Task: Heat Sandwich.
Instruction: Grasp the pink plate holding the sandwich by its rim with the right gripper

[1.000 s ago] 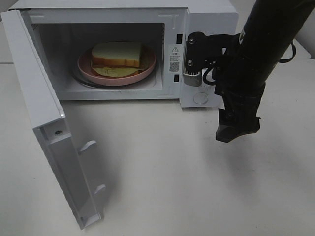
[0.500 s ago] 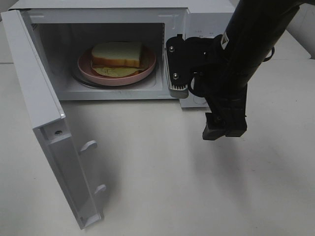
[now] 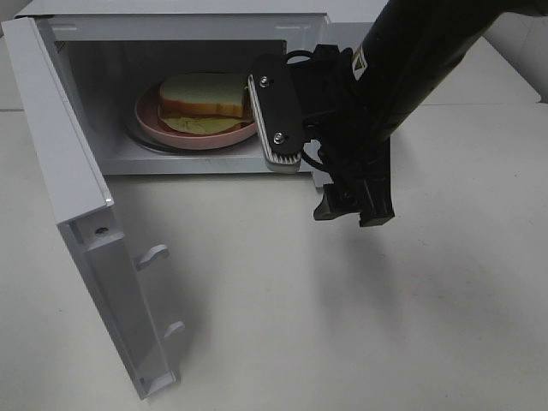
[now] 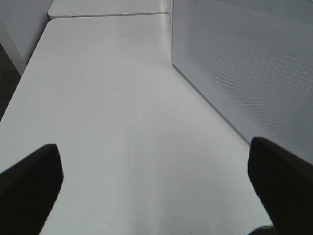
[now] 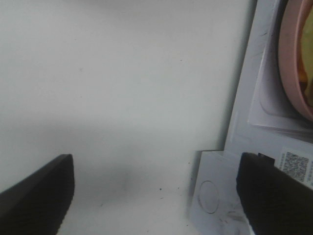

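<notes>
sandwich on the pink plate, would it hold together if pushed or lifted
The sandwich looks like soft bread over thin layers, so it would probably squash or flop, not stay stiff. A sideways push could slide layers apart: a pale one sticks out underneath. It may also skid on the smooth pink plate.

Leftward sweep of the right arm [image 3: 411,68] across the microwave [image 3: 171,24] front, from the control panel [image 5: 215,196] to the cavity's right edge; wrist block [image 3: 276,111] now covering the pink plate [image 3: 193,137] rim; right gripper [image 3: 353,208] carried left too.
</notes>
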`<state>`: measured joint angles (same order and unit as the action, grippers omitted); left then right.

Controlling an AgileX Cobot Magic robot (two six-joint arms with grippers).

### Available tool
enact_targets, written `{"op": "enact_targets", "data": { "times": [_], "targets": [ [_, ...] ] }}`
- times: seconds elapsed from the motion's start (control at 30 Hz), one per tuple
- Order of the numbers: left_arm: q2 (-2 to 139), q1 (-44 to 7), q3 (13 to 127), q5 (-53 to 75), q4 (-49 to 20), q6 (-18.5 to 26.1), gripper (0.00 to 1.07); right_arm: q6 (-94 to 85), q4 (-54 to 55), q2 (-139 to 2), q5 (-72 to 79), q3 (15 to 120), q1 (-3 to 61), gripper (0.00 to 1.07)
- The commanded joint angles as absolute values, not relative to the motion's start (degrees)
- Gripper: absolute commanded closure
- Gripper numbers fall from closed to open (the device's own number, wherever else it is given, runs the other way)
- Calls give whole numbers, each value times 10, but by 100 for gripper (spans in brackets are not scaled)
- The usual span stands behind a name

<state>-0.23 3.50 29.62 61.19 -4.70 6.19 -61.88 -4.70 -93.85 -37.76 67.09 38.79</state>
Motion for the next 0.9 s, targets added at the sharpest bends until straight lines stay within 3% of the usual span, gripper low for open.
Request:
{"op": "enact_targets", "data": {
  "times": [0.03,0.9],
  "targets": [
    [-5,34,296,612,-50,61,9,-636,-48,-936,-358,674,390,22],
    [-5,34,296,612,-50,61,9,-639,-59,-1055,-308,769,390,26]
  ]
}}
